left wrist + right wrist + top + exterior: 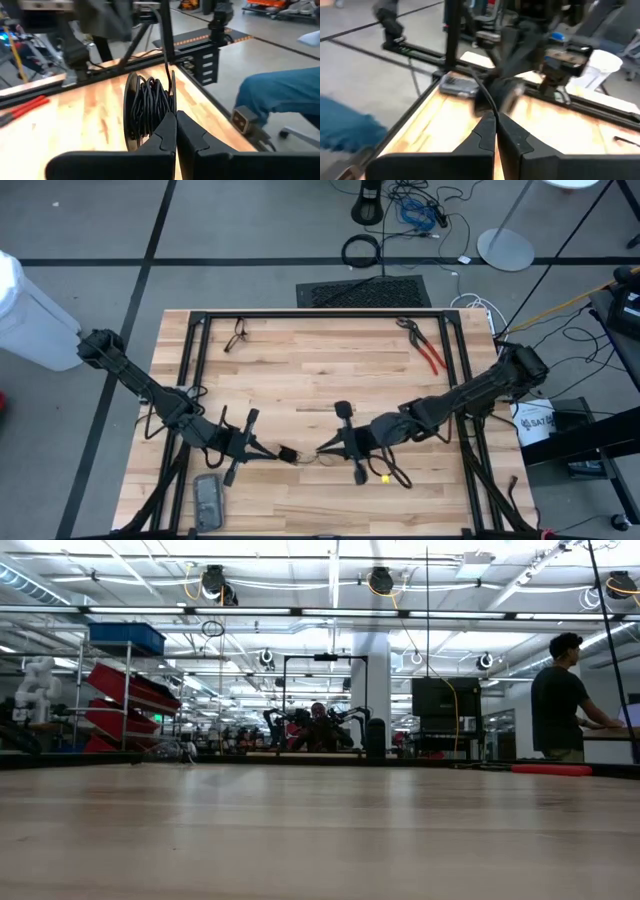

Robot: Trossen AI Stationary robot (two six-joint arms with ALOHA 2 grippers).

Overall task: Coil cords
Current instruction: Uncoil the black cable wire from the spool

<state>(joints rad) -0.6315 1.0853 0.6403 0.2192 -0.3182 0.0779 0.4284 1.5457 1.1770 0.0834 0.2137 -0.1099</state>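
As both arms are reaching inward over the pale wooden butcher-block worktop point(300, 380), the left end effector point(278, 452) and the right end effector point(322, 450) are facing each other near the worktop's front middle, just apart. The thin, flexible black cord point(300, 457) is held up between them above the wood — one end is running up into the closed tips of the right end effector point(495, 117), which is pinching it. In the left wrist view, the left end effector point(176, 122) is showing its fingers pressed together; whether the cord is caught between them cannot be told. Just beyond those tips, a bundle of the black cord point(150, 107) is sitting wound in tight loops, and a single strand is rising from it.

The red-handled pliers point(428, 350) are lying near the worktop's far right corner, well apart from both end effectors. A small grey flat device point(208, 498) is resting at the front left, beside the black metal frame point(320, 314) that is bordering the worktop. In the low view, a person in a dark shirt point(558, 700) is standing at a bench in the room behind.
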